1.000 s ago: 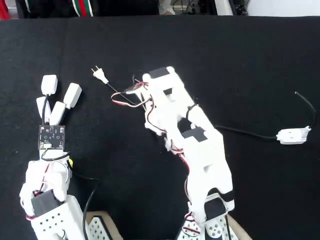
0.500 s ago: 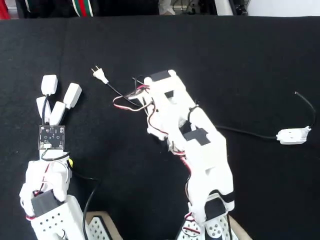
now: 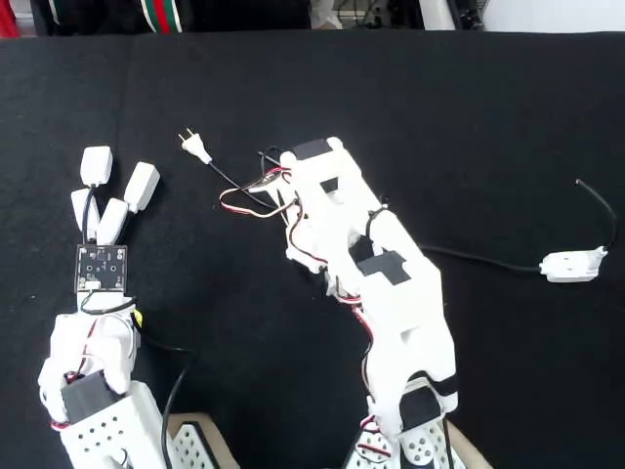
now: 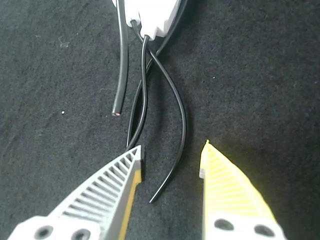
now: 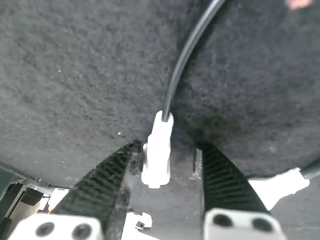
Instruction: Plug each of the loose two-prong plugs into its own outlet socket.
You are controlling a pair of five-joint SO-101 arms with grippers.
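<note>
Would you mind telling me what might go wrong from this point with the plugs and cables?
1. The white plug sits off centre between the right gripper's open fingers, nearer one of them, so closing may twist it or push it aside rather than clamp it squarely.
2. The left gripper is open over crossed black cables, short of the white socket, so it might snag a cable instead.

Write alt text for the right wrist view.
A white plug sits between the dark fingers of the open right gripper, its black cord running away across the black cloth.
</note>
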